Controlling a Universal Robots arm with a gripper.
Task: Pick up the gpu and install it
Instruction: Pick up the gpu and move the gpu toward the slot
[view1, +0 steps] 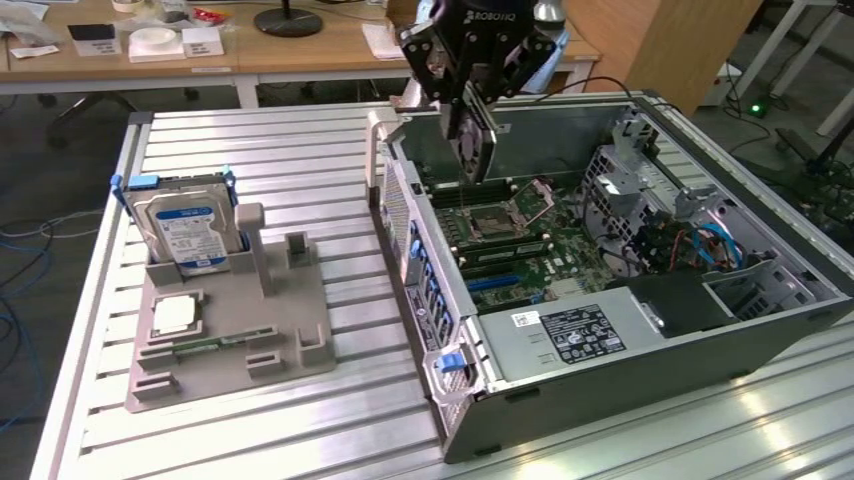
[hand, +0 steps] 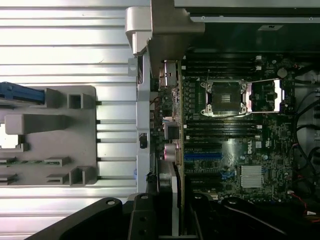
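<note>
The gpu (view1: 477, 145), a thin dark card, hangs on edge from my gripper (view1: 474, 92), which is shut on its upper edge. The card hovers over the open computer case (view1: 747, 215), above the motherboard (view1: 534, 255) near the case's back wall. In the wrist view the gpu (hand: 174, 192) shows edge-on between my fingers (hand: 143, 220), apart from the board, with the blue expansion slots (hand: 202, 155) just beside it.
A grey fixture (view1: 287, 335) on the exterior view's left holds a silver hard drive with blue label (view1: 187, 228), a processor chip (view1: 175, 314) and a green memory stick (view1: 200, 347). The CPU socket (view1: 503, 213) stands open. A power supply (view1: 561, 335) fills the case's near end.
</note>
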